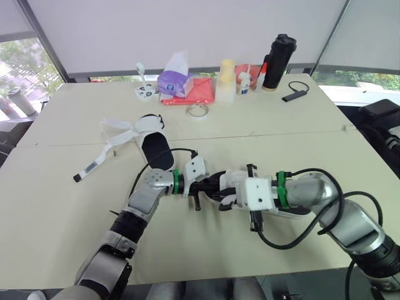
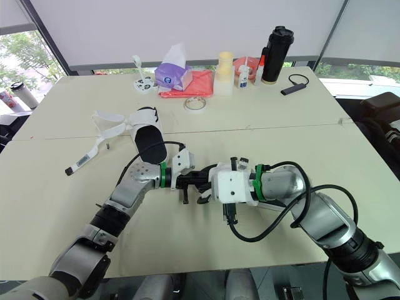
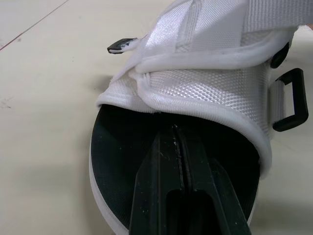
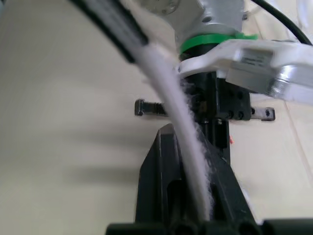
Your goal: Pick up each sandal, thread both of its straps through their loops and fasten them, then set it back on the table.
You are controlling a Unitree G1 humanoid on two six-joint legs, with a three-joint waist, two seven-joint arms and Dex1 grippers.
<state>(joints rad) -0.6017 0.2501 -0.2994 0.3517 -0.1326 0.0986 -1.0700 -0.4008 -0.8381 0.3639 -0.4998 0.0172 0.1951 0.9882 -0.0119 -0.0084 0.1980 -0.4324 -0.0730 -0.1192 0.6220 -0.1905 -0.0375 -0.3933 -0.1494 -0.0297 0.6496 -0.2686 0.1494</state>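
Observation:
One sandal [image 3: 205, 83], black-soled with a white mesh upper, lies on the table [image 1: 69, 206] at the centre between my two grippers. My left gripper [image 3: 179, 147] is shut, its fingers lying along the insole and reaching under the upper. A black loop [image 3: 293, 100] hangs at the upper's side. My right gripper [image 4: 193, 161] is shut on a white strap [image 4: 164, 83] of this sandal, close in front of the left gripper [image 1: 209, 187]. The second sandal [image 1: 153, 147] lies farther back to the left, its white straps [image 1: 119, 131] loose and spread over the table.
Along the far edge stand a purple tissue box [image 1: 175, 78], a red cloth [image 1: 201, 91], a tape roll [image 1: 197, 111], yellow cups [image 1: 225, 81], a small bottle [image 1: 244, 83], a black flask [image 1: 278, 62] and a black device on a cable [image 1: 294, 95].

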